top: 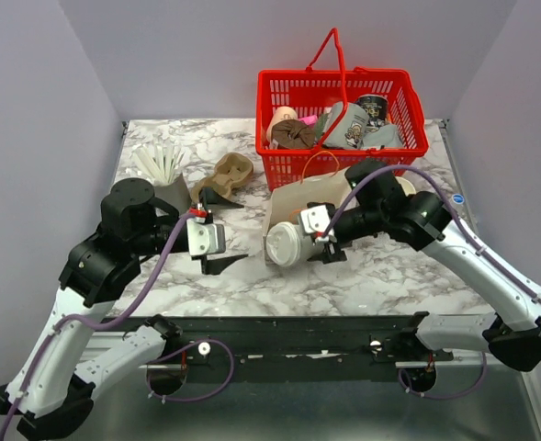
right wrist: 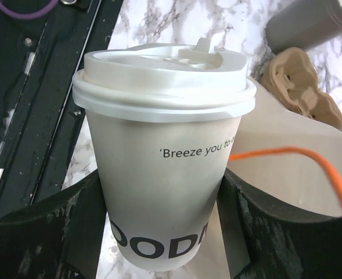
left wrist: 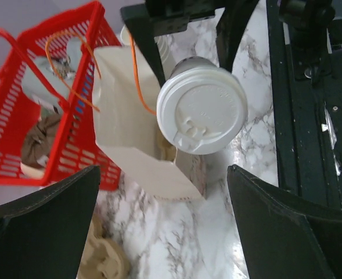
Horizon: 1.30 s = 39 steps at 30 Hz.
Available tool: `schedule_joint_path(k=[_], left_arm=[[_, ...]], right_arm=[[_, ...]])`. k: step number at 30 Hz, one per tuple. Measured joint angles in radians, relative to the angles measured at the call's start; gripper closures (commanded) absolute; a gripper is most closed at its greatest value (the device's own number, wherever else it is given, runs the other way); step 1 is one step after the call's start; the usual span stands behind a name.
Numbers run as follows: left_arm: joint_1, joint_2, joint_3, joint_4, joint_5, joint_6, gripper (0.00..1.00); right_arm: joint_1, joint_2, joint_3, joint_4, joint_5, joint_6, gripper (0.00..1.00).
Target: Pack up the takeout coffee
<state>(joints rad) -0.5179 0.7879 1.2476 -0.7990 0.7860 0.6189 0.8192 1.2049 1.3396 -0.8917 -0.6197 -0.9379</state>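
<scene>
The marble table (top: 380, 276) carries a red basket (top: 293, 96) of mixed goods at its far edge. In front of that, a brown paper bag (top: 293, 197) stands upright with its mouth open upward. A moulded pulp carrier (top: 229, 175) sits apart to the left of the bag. The takeout coffee (top: 287, 246) is at the bag's mouth, pinched low on its body by the right gripper (right wrist: 165, 224), one finger pressed to each side of the paper wall. The left gripper (top: 242, 231) hangs just left of it with jaws spread wide and nothing between them. From overhead the cup's long axis runs near level along the table, left to right, with the lid toward the left arm and the base toward the right arm. The left wrist view confirms this. It looks almost square onto the round white lid (left wrist: 202, 110), with the bag's open mouth and orange cord handle (left wrist: 137, 75) right behind it. The overhead view does not show that detail. Only the right wrist view shows the grip itself and the black lettering on the cup wall (partly cut off by the fingers). No view settles whether the base has passed the bag's lip.
</scene>
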Motion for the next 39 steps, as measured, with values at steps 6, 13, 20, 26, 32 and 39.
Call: schedule_joint_path(k=[6,13,20,26,32,39], left_arm=[[-0.203,0.124,0.147,0.039,-0.044,0.054,0.01],[-0.316,0.196,0.145,0.048,-0.152,0.101,0.01],[-0.377,0.203,0.124,0.057,-0.189,0.103,0.01],[-0.404,0.210,0.113,0.048,-0.192,0.106,0.01],[-0.414,0.212,0.106,0.048,-0.195,0.106,0.02],[-0.414,0.215,0.096,0.049,-0.211,0.105,0.02]], right_arm=[[-0.069,0.049,0.133,-0.112,-0.065,0.045,0.39],[-0.073,0.055,0.146,-0.154,-0.109,0.076,0.39],[-0.073,0.042,0.146,-0.154,-0.118,0.100,0.39],[-0.073,0.042,0.146,-0.153,-0.126,0.113,0.39],[-0.073,0.042,0.146,-0.150,-0.130,0.137,0.39],[-0.073,0.042,0.146,-0.149,-0.130,0.150,0.39]])
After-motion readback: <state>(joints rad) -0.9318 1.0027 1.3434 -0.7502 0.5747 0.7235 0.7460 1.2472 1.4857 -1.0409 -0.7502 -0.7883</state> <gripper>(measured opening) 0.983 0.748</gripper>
